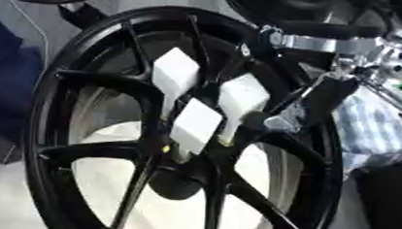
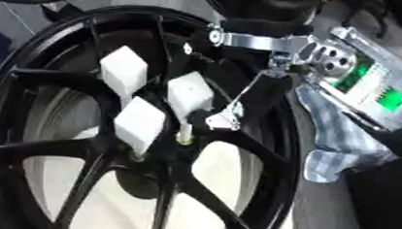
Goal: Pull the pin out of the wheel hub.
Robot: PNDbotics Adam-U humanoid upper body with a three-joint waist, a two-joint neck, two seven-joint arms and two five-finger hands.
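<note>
head stereo | 2 eyes looking down, close | both share wheel hub (image 1: 182,135)

The black wheel hub (image 1: 87,77) is cut off at the lower edge and, in the right eye view, at the left edge. The right hand (image 2: 230,115) reaches the hub's centre; whether its fingers curl cannot be told. Stems of two of the three white-headed pins (image 2: 140,121) show plainly below their heads. The checked cloth (image 2: 335,141) lies partly under the arm.
</note>
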